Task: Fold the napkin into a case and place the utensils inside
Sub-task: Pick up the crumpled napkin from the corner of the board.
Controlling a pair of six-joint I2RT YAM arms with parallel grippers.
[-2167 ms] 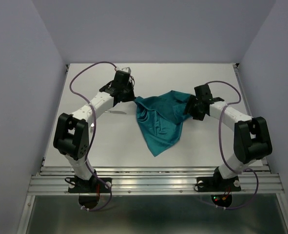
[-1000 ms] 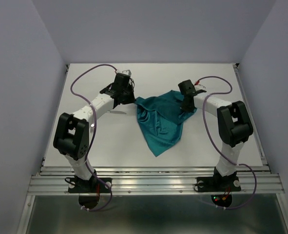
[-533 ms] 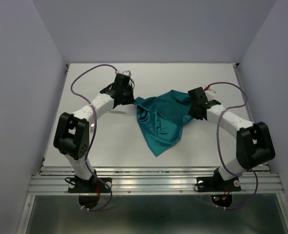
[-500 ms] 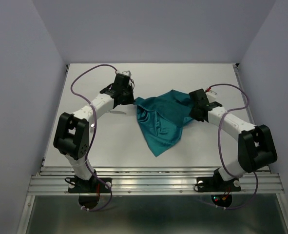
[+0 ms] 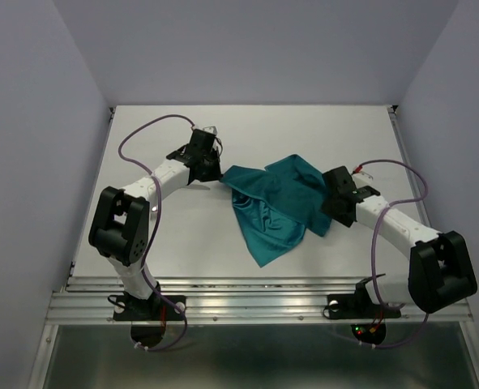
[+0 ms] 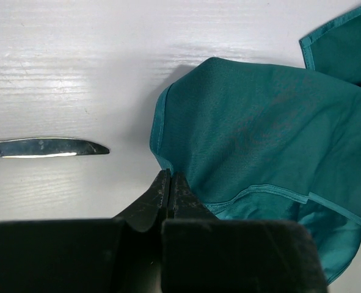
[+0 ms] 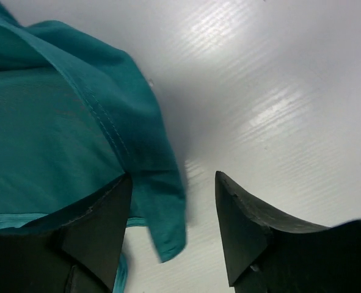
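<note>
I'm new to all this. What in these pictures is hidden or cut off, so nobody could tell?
The knife: left wrist view, the picture's left edge cuts off its handle; only the blade shows.
Other utensils: only a shiny bit of one shows, beside the left arm in the top view.
The napkin: right wrist view, the left and bottom edges cut most of it off.
The right gripper: top view, its own dark body hides the fingertips.
</note>
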